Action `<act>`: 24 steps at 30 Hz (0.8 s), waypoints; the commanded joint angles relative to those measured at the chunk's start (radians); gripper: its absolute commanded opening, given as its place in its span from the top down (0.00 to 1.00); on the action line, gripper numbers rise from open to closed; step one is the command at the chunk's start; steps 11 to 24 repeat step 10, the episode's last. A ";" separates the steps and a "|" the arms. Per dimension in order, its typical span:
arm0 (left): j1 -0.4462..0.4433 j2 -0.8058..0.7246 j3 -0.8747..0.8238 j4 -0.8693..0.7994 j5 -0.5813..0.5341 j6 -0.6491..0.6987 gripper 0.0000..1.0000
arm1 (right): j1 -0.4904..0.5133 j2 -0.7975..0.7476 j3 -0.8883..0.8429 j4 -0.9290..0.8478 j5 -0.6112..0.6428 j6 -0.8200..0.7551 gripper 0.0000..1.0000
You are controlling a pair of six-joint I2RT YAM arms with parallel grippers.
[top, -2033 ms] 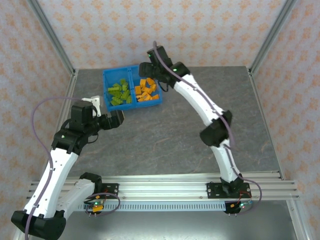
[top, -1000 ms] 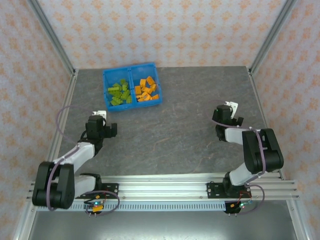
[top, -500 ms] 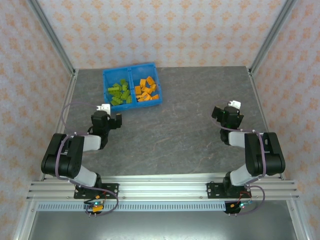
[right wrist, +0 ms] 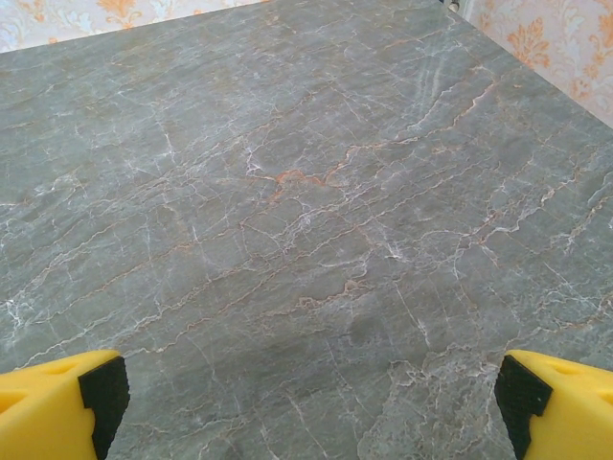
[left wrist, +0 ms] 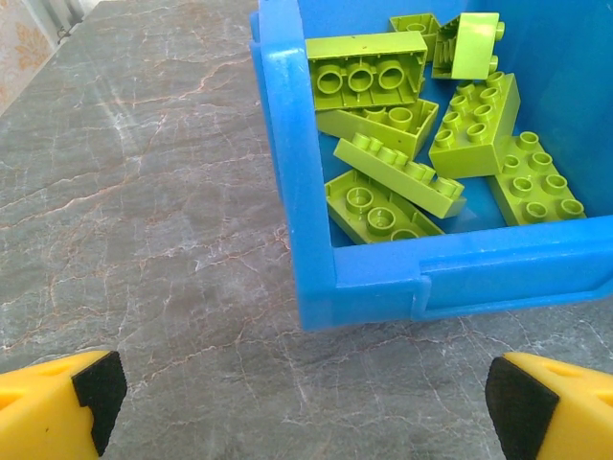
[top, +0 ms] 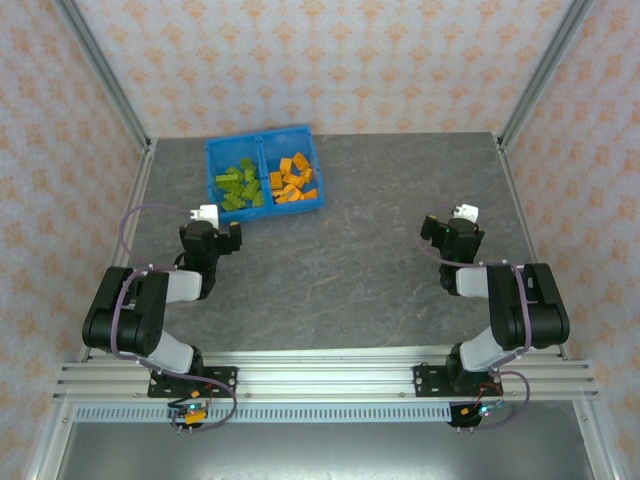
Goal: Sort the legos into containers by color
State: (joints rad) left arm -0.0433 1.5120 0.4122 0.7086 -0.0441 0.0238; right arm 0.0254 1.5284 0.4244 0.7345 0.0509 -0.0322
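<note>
Legos (top: 238, 187), lime and orange, in divided blue bin (top: 270, 209)

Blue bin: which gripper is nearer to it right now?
Left. The left gripper sits just in front of the blue bin, at its near-left corner. The right gripper is far off to the bin's right, over bare table.

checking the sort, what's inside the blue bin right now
In the blue bin, lime green bricks lie in the left compartment, orange bricks in the right. They are piled, so anything beneath is hidden.
</note>
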 commanded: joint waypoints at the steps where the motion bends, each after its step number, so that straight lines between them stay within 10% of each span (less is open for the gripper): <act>1: 0.003 -0.013 0.014 0.035 -0.033 -0.010 0.00 | 0.002 -0.008 0.008 0.009 -0.027 -0.020 0.01; 24: 0.003 -0.013 0.014 0.037 -0.032 -0.009 0.00 | -0.005 -0.008 -0.004 0.034 -0.049 -0.021 0.01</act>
